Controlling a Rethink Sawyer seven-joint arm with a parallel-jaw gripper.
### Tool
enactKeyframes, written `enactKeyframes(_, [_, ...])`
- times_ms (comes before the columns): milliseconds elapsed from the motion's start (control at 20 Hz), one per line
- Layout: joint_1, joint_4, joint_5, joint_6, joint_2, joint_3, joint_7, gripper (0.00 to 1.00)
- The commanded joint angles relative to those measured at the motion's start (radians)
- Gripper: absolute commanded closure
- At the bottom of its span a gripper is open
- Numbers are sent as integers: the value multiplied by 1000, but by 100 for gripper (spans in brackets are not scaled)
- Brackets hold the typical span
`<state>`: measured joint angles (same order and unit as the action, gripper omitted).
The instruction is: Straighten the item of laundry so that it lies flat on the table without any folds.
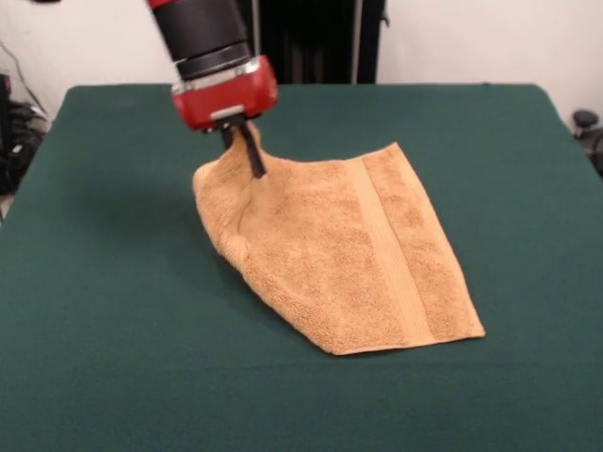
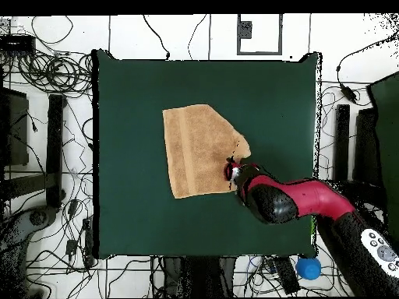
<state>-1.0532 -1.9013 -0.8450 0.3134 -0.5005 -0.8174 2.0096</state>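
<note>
I see the towel [image 1: 353, 254] mid-frame in the front view, most of it lying on the green surface [image 1: 113, 330]. Its upper-left corner is lifted into a peak, pinched in the jaws of the gripper [image 1: 252, 155], which are closed on the cloth. The left edge is bunched and folded under that peak. The woven band runs from upper centre down to the lower right. Overhead, the towel [image 2: 195, 152] sits centre-left of the surface [image 2: 132, 218], with the gripper [image 2: 231, 173] at its right edge.
</note>
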Motion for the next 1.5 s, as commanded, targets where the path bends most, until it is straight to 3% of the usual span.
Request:
enactKeyframes(50, [61, -73, 59, -70, -95, 138, 200, 100])
enactKeyframes(400, [101, -62, 66, -102, -100, 215, 187, 100])
enactKeyframes(550, [250, -11, 0, -155, -146, 371, 258, 100])
enactKeyframes(650, [450, 70, -98, -144, -194, 554, 338, 100])
enactKeyframes(750, [609, 130, -186, -83, -228, 683, 399, 100])
enactKeyframes(800, [648, 144, -209, -47, -242, 708, 389, 100])
enactKeyframes(1050, [608, 144, -102, -10, -251, 691, 228, 100])
enactKeyframes(1500, [625, 168, -48, -27, -242, 721, 165, 100])
